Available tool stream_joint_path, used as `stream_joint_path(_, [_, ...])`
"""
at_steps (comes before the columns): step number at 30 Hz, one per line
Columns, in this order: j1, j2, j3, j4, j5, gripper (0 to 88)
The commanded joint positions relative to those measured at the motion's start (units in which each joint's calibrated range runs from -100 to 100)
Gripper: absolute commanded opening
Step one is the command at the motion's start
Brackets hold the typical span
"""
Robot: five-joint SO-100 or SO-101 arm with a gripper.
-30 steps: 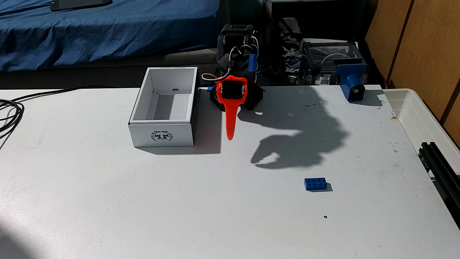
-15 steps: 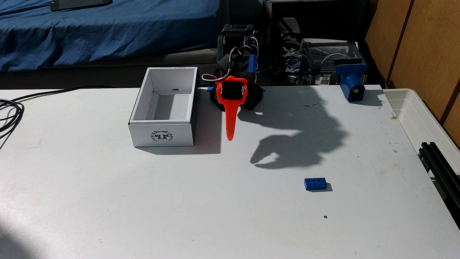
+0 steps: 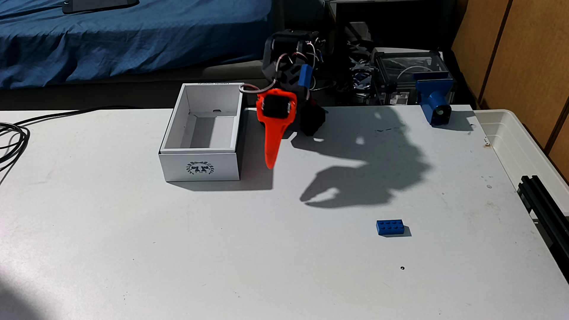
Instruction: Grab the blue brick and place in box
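The blue brick (image 3: pixel 390 227) lies studs up on the white table (image 3: pixel 215 246), right of centre and toward the front. The box (image 3: pixel 221 166), white with a dark wreath emblem on its near wall, stands open at the back left. My orange gripper (image 3: pixel 271 165) hangs just right of the box, its tip pointing down near the box's front right corner, far from the brick. I see it edge-on as a single blade, and its shadow on the table shows the two tips almost together. Nothing is held.
A blue clamp-like part (image 3: pixel 434 106) sits at the back right edge. A translucent plastic tub (image 3: pixel 520 144) and a black rail (image 3: pixel 545 203) lie along the right side. Cables (image 3: pixel 12 135) trail at the left edge. A blue-covered bed is behind the table.
The arm has turned left, bringing the gripper tip closer to the box; its shadow shifted left too. The brick and the box have not moved.
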Motion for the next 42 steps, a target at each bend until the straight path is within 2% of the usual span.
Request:
stream_joint_path(1, [1.2, -0.6, -4.9, 2.5, 1.1, 1.2])
stream_joint_path(8, [2.7, -0.6, -9.8, 5.9, 3.3, 1.2])
stream_joint_path(20, [4.8, 0.8, -18.6, 10.2, 4.2, 1.7])
stream_joint_path(38, [3.5, 39.7, -47.7, 10.6, 3.4, 1.4])
stream_joint_path(42, [2.0, 47.7, -51.8, 10.6, 1.7, 1.4])
